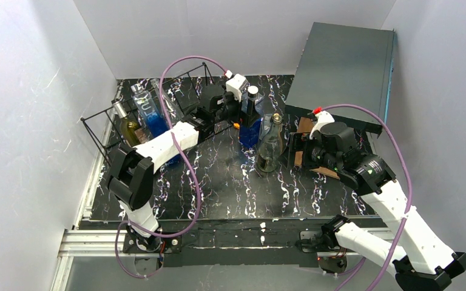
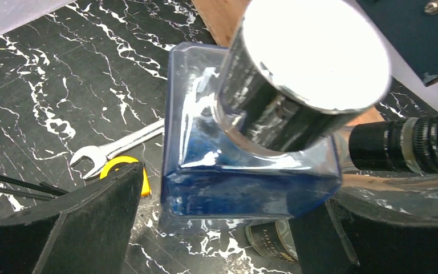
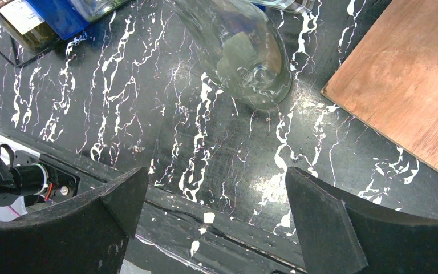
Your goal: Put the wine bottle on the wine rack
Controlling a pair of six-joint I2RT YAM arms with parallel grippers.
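Fingers (image 2: 91, 228) of the left arm are standing apart astride the blue wine bottle (image 2: 245, 171), which is standing upright on the bench (image 1: 230, 182), the wine rack (image 1: 97, 114) lying just leftward, while the right arm's fingers (image 3: 120, 228) are gaping farther away.

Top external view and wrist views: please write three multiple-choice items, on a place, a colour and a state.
1. Where is the square blue glass bottle with the silver cap? A in the black wire rack; B on the black marbled table, between the fingers of the left gripper; C on the dark grey box.
2. What colour is the flat wooden board? A white; B brown; C blue.
3. The right gripper is: A open, holding nothing; B shut on the clear glass bottle; C shut on the board.
Answers: 1 B, a finger shows on each side of it; 2 B, plain in the right wrist view; 3 A, only table shows between its fingers.
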